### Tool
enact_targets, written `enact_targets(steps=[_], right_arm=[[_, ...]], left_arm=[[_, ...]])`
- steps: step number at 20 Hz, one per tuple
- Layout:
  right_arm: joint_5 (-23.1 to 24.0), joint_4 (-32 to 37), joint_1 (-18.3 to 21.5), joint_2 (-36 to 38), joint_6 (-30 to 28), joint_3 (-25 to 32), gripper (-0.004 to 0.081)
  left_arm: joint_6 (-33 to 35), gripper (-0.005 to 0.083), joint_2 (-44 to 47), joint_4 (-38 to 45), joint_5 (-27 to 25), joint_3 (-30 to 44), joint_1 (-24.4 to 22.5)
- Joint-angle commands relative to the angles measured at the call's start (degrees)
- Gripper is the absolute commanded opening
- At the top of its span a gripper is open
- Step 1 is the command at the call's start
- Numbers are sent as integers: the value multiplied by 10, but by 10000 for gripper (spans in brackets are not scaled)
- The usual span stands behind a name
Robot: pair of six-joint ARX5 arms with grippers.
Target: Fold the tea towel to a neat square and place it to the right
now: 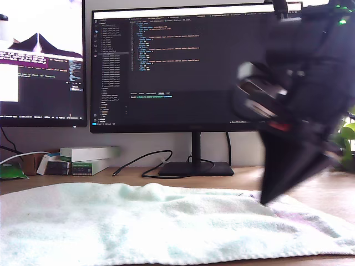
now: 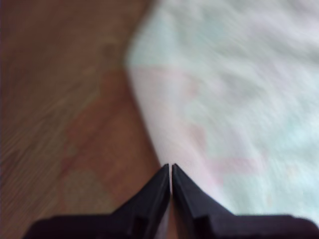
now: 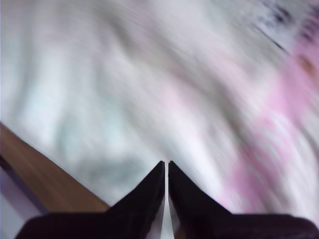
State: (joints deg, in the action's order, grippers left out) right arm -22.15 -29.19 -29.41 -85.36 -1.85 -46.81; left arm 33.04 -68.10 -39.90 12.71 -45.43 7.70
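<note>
You see the tea towel (image 1: 166, 221) spread flat across the near part of the wooden desk (image 1: 233, 176), reaching from the exterior view's left edge almost to its right edge. It is pale mint with faint pink bands, and its surface is lightly rumpled.

One arm (image 1: 299, 105) comes down at the exterior view's right, blurred, with its dark gripper tip touching or just above the towel's far edge. The wrist views do not settle which arm this is.

In the first wrist view, my first gripper (image 2: 171, 172) has its two fingers (image 2: 152, 196) pressed together, with only a hairline between the tips. The tips sit at the towel's edge (image 2: 164, 149), where the cloth meets bare wood (image 2: 65, 139). You cannot tell whether a bit of cloth is nipped between them.

In the second wrist view, my second gripper (image 3: 166, 169) also shows its fingers (image 3: 147, 196) drawn together to a thin slit. It is over the towel (image 3: 149, 89), near an edge where a strip of wood (image 3: 40, 174) shows. This picture is heavily blurred, so contact with the cloth cannot be judged.

Behind the towel, on the far side of the desk, stand two monitors: one (image 1: 41, 61) at the exterior view's left and one (image 1: 183, 66) in the middle on a black stand (image 1: 195, 166). A black cable (image 1: 141, 163) and stacked boxes (image 1: 89, 159) lie near the left monitor's foot.
</note>
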Motion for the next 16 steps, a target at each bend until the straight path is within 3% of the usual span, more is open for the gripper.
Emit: enact_targets(steps=[1, 4, 8, 16], right_arm=[[-11, 43, -18, -5, -15, -6, -13], [-20, 125, -45, -5, -21, -6, -13], [-28, 227, -71, -10, -31, -7, -13], [-69, 261, -108, -109, -31, -85, -13]], left_arm=[[-23, -21, -30, 26, 27, 7, -14], [-53, -21, -89, 63, 86, 7, -37], [-82, -21, -169, 96, 118, 7, -53], [-91, -22, -203, 144, 126, 6, -66]])
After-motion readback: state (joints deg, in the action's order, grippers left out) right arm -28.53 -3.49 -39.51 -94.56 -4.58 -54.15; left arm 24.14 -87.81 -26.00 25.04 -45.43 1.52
